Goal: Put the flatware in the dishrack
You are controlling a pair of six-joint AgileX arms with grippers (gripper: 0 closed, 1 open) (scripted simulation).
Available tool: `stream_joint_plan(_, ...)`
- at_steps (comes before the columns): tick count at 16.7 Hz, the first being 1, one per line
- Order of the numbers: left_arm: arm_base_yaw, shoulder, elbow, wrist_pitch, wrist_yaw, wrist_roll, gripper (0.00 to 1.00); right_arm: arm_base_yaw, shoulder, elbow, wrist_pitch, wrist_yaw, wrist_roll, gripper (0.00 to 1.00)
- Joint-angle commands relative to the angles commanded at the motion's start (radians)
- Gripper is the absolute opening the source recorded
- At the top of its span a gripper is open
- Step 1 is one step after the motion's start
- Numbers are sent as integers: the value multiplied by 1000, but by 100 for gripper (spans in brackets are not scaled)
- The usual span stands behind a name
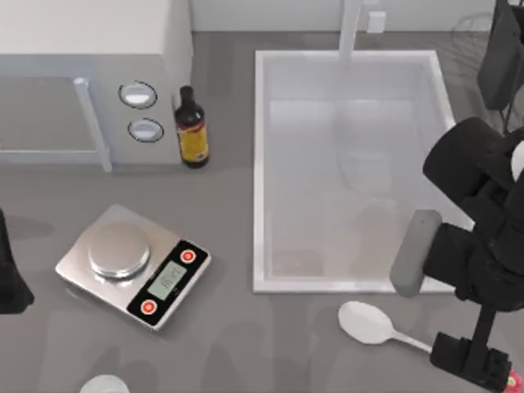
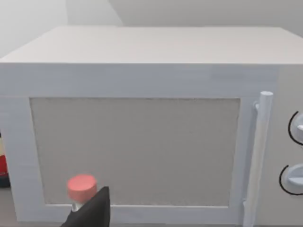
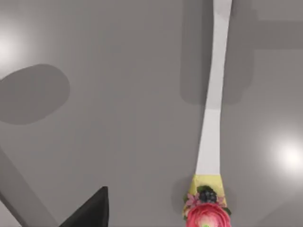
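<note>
My right tool (image 1: 473, 360), grip state unclear, should close squarely on the spoon (image 1: 370, 322) handle beside the sink (image 1: 259, 164)

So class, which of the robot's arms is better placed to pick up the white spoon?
Right. The right gripper hangs over the thin handle of the white oval-bowled spoon near the table's lower right. The left arm sits at the far left edge.
</note>
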State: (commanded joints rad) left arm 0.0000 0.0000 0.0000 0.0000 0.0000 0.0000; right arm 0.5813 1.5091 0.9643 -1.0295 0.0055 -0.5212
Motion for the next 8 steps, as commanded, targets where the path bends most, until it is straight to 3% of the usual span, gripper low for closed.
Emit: stream_joint_plan(8, 0, 0, 0, 0, 0, 0, 100, 4, 166, -187, 365, 0, 4, 100)
